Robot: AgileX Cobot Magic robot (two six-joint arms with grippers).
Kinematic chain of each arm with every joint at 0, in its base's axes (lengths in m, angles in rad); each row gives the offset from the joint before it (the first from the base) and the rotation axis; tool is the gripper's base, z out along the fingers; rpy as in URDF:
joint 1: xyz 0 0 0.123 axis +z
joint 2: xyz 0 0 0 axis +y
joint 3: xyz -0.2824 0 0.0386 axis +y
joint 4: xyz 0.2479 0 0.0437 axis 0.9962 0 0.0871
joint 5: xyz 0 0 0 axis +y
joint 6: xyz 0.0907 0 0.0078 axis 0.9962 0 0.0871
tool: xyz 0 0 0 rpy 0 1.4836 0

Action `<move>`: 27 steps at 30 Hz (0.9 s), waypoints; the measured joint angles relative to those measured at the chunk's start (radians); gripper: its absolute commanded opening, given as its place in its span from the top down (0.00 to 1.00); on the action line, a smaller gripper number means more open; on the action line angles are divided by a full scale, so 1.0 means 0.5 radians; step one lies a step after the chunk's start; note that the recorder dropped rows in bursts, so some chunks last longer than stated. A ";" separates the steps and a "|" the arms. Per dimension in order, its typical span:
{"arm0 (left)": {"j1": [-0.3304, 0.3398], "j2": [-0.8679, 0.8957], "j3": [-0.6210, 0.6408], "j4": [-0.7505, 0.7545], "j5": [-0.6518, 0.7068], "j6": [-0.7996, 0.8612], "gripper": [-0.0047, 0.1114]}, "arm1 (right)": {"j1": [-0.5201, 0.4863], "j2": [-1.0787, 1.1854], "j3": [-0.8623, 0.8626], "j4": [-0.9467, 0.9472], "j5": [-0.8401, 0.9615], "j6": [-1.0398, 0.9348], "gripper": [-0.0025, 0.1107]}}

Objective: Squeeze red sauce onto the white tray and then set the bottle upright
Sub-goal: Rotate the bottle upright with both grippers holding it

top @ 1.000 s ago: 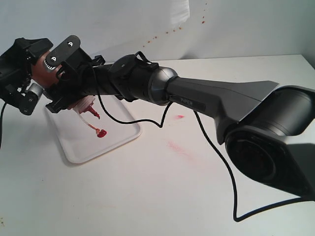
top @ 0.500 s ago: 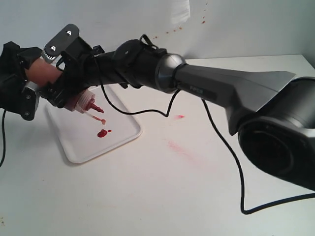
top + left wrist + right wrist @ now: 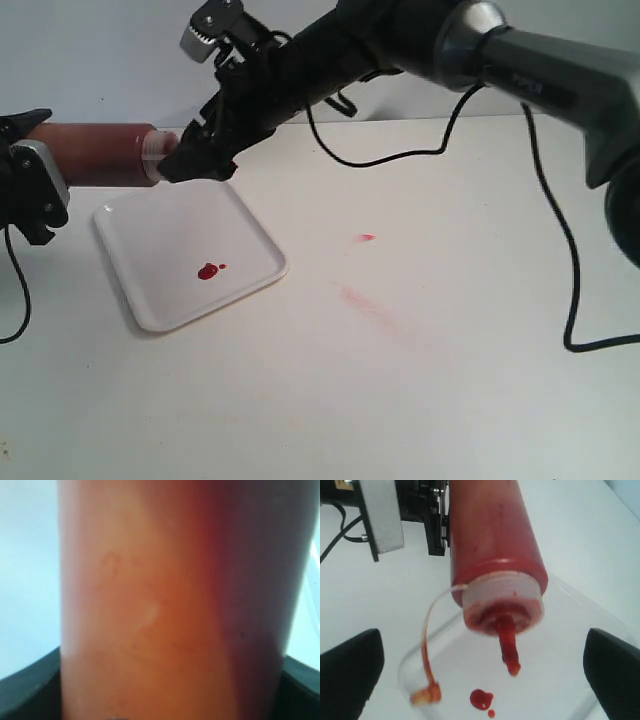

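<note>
White tabletop [image 3: 420,380], pale wall behind. Left gripper [image 3: 35,178] clamps the bottle [image 3: 100,155] level in the air, probably to stop dripping. Right gripper [image 3: 482,674] is spread wide beside the cap, touching nothing. Red sauce [image 3: 208,271] lies on the white tray [image 3: 150,225].

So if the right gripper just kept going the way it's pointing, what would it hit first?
Probably the red-stained nozzle of the bottle: the right wrist view shows it pointing back into the open right gripper, while the left gripper holds the bottle sideways above the white tray. How near is unclear.
</note>
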 measured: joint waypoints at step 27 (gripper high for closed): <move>0.088 0.143 -0.056 1.590 -0.425 -3.411 0.96 | 0.065 0.132 0.000 0.650 0.054 -0.364 0.05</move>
